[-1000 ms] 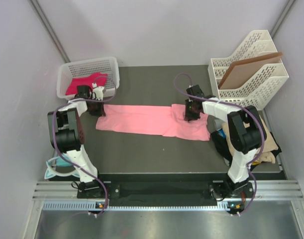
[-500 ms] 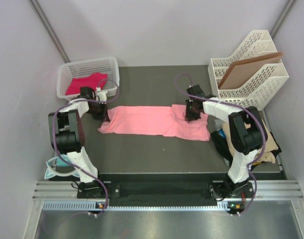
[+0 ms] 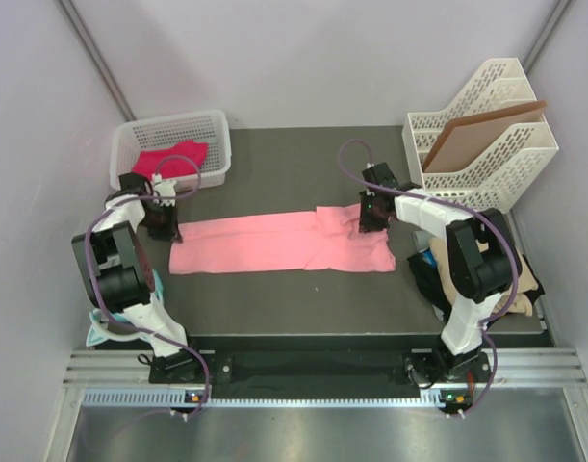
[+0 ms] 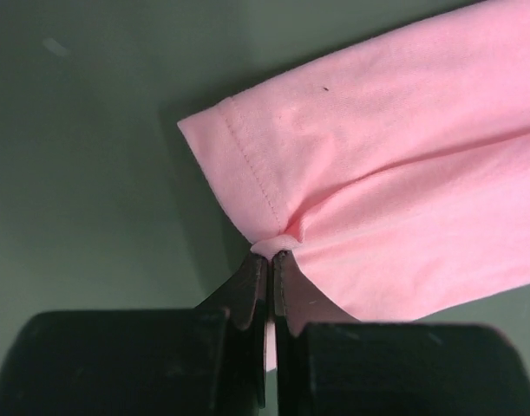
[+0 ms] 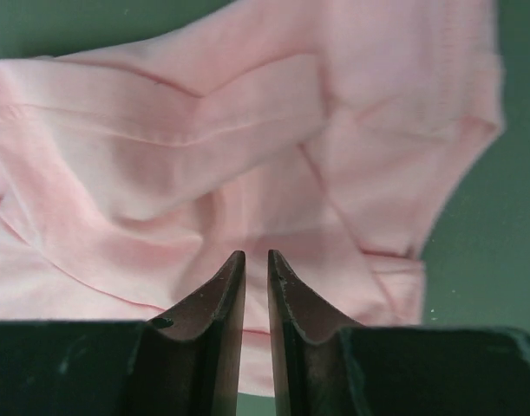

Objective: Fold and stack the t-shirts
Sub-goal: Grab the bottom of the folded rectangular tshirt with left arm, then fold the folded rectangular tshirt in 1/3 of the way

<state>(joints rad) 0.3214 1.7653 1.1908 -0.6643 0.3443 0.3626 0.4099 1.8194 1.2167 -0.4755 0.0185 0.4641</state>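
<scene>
My left gripper [image 4: 271, 254] is clenched on a small pinch of the pink shirt [image 4: 403, 156], right at the stitched hem, near side of that end. The grip sits at the edge, probably so I can drag or lift the end without bunching the middle. There is bare desk [image 4: 91, 156] to the left of the hem.

My right gripper [image 5: 254, 256] has its jaws nearly together with a thin slit between them, tips down on the wrinkled other end of the shirt. Creases run in toward the tips, so it may be pinning or pinching a layer. I cannot tell if cloth is actually caught.

The top view shows the shirt as a long band across the middle of the desk, left to right, one arm at each end. Judging by that, it is being dragged to the left as a whole. The right end looks doubled and lumpy, the left end flat. So the fold is partly done and nothing is stacked yet.

The magenta shirt [image 3: 168, 157] lies crumpled in the basket [image 3: 217, 144] at the far left corner. The pile [image 3: 520, 281] of tan and black cloth hangs at the right edge, near side. The rack [image 3: 486, 164] with the board [image 3: 476, 135] stands in the far right corner.

Risk: the thin hem pinch could slip if I pull hard.
</scene>
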